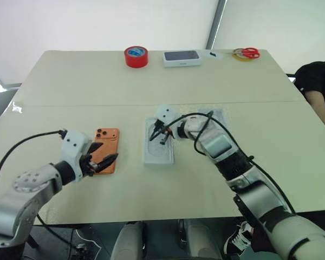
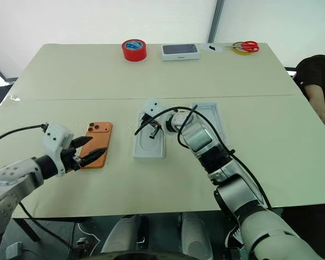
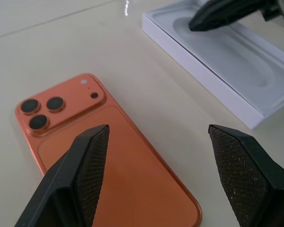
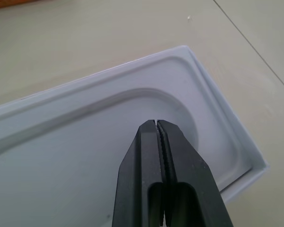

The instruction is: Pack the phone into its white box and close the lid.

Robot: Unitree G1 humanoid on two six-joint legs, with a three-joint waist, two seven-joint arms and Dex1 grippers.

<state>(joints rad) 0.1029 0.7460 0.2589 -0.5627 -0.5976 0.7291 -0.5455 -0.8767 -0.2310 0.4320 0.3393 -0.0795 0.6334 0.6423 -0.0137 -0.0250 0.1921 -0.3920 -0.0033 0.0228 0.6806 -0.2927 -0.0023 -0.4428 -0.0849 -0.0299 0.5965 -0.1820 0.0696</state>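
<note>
Desk (image 1: 70, 86): broad, cream-coloured, matte top, with a straight seam running across its middle. White wall (image 1: 97, 21) behind, evenly lit. Grey slanted post (image 1: 215, 24) rising beyond the far edge. Dark floor (image 1: 0, 108) at left.

The phone (image 1: 105, 149) lay flat on the table (image 1: 59, 86) to my left, camera side up, under my left gripper (image 1: 100, 161). Just right of it sat the white box (image 1: 158, 142), a moulded insert (image 4: 85, 142) inside, my right gripper (image 1: 157, 134) above it. The lid (image 2: 211, 120) lay further right. Behind stood a tape roll (image 1: 136, 56), another box (image 1: 181, 58) and scissors (image 1: 248, 52).
</note>
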